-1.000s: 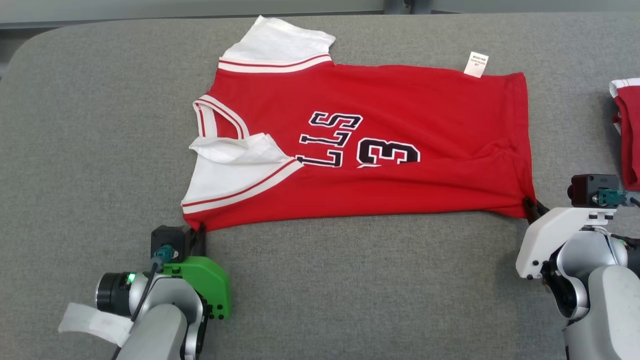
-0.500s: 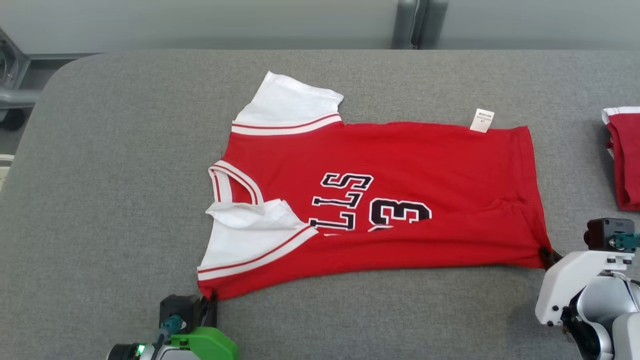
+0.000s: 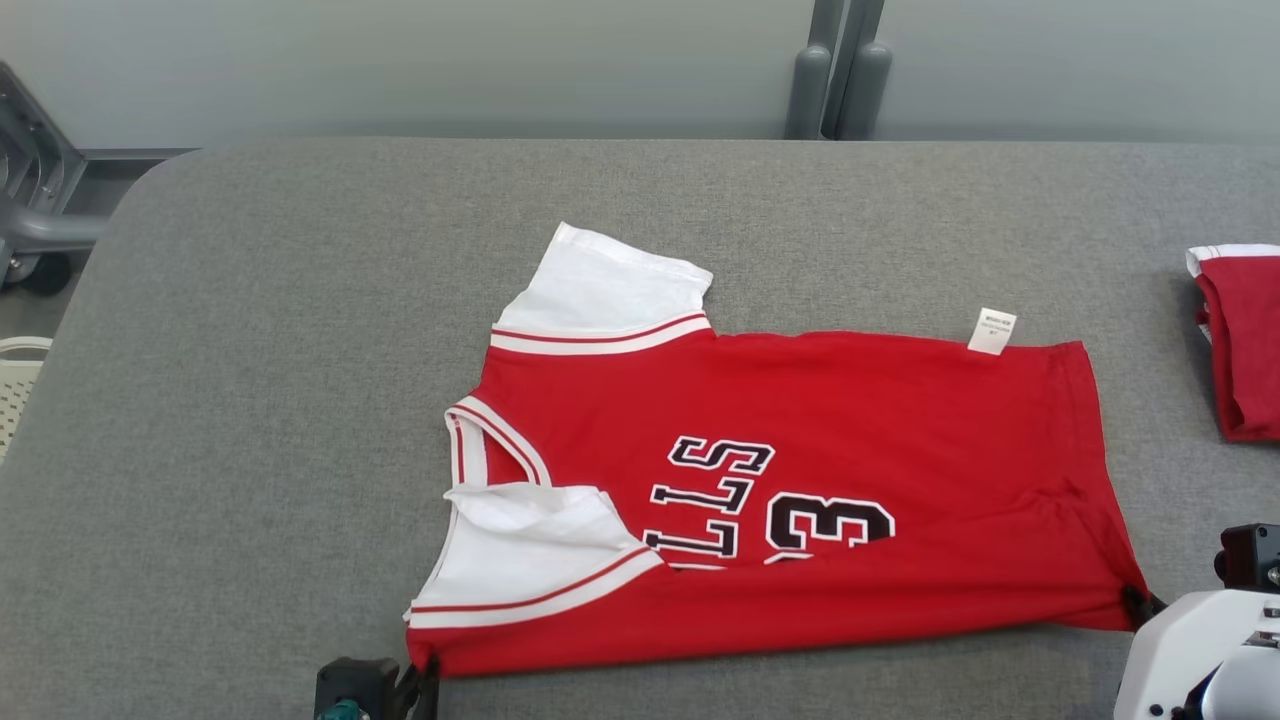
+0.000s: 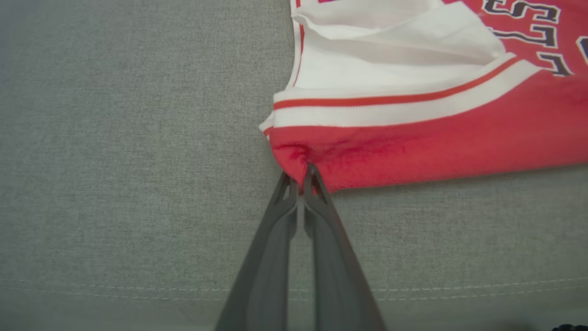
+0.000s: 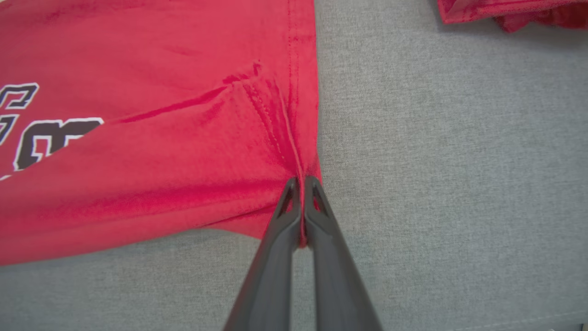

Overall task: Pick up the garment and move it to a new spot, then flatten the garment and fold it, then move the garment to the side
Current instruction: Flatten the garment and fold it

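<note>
The red shirt (image 3: 780, 480) lies spread on the grey surface (image 3: 250, 350), a little toward 5 o'clock of the middle in the head view. Its collar is toward 9 o'clock and its hem toward 3 o'clock. The left claw (image 4: 301, 177) is pressed together on the near corner below the sleeve, at about 7 o'clock of the shirt. The right claw (image 5: 301, 184) is pressed together on the near hem corner, at about 4 o'clock. Both hold only a small bite of cloth.

This looks like the flattening step: the near edge is stretched between the two grips. To do it well, both claws should draw toward 6 o'clock at the same pace and stay low, so the cloth slides rather than lifts. A slight pull apart, left toward 9 and right toward 3, would take out the creases that fan from the right grip.

The near sleeve (image 3: 530, 540) lies rumpled over the chest and probably needs smoothing before any fold. The far sleeve (image 3: 610, 285) lies flat at 12 o'clock.

The surface's front edge seems close in the left wrist view, so the pull should be short. A second red garment (image 3: 1240, 340) lies at 3 o'clock, well apart.
</note>
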Robot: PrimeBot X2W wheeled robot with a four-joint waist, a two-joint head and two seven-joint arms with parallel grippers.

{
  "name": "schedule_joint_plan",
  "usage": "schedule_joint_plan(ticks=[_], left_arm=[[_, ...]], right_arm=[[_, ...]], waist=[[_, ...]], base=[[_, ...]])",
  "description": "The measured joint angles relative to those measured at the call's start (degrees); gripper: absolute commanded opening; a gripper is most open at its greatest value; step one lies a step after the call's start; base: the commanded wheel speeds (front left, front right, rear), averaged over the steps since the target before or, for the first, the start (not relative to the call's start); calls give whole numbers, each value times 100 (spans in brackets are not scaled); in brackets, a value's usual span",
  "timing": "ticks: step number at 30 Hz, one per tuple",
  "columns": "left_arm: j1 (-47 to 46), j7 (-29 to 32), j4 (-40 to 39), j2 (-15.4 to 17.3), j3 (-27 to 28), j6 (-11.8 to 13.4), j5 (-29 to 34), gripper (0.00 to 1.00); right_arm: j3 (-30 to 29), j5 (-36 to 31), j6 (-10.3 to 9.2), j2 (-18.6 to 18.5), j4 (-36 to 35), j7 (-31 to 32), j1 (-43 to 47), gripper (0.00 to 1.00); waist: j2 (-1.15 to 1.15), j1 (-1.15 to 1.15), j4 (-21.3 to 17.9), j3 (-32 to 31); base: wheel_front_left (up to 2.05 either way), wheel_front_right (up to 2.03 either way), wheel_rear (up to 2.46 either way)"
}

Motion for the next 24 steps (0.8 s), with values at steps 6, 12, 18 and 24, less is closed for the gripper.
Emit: schedule_joint_plan(ticks=[6,12,18,24], left_arm=[[212,147,-20,113,-54,35,-16,0],[242,-68,256,185,-85,-120,-38,100],[49,-609,693,166,-29,-281,-38,100],[-472,-1700,876,130,335,-218,70,100]], right_arm=[[37,80,0,20,5,19,254,27],[37,27,-3,13,327,-211,285,100],[-113,-278,-3,12,552,-623,251,100],[58,52,-3,11,690,-1906,-221,100]], waist=[[0,0,-67,-24],[0,0,-82,-55],[0,0,-54,-130],[0,0,-3,-293]], base=[[0,0,0],[0,0,0],[0,0,0],[0,0,0]])
